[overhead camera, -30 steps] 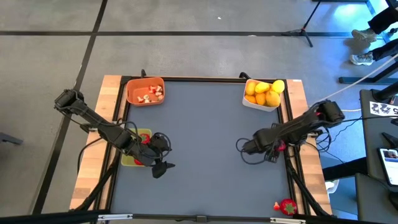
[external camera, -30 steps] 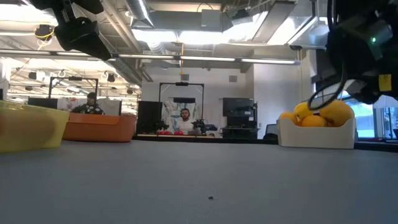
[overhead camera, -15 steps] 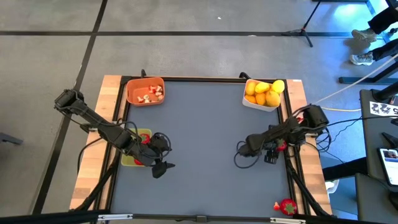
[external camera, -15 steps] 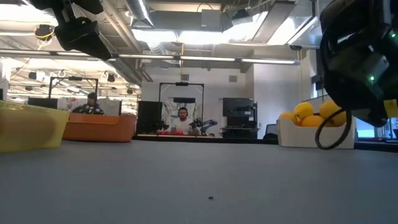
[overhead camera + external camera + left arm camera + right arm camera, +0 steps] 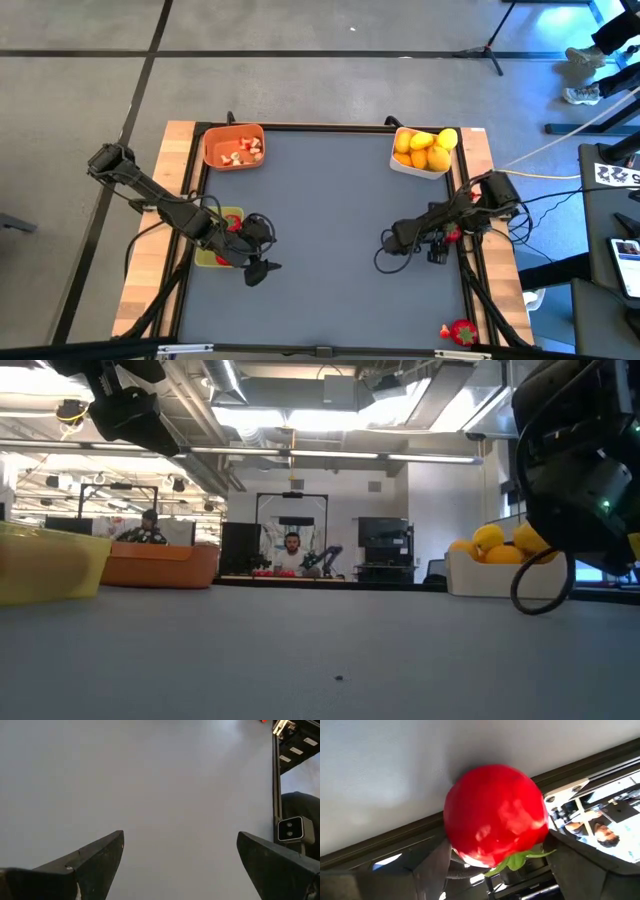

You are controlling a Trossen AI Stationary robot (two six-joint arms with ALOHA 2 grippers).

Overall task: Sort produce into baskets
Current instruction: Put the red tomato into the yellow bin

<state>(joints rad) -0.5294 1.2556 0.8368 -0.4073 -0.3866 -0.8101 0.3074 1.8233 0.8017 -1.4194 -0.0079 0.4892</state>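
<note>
- Closest to us, at the table's near right corner, we see a red strawberry with a small red piece beside it lying on the grey mat, well apart from both arms.
- Our left gripper hangs over the grey mat on the left side, fingers spread wide with nothing between them; only bare mat shows past them.
- Just beside that arm, at the mat's left edge, sits the yellow-green basket, with red pieces showing under the arm's wrist.
- Our right gripper is at the mat's right edge, beside the table's dark rail. In its wrist view a red strawberry with a green top fills the space between the spread fingers; it sits right at the rail. We cannot tell whether the fingers are pressing on it or only standing around it.
- Farther back on the right, the white basket holds yellow and orange citrus fruits.
- At the far left corner, the orange basket holds small pale-and-red bits.
- Beyond the table, in the low view, a person sits in the room behind.
</note>
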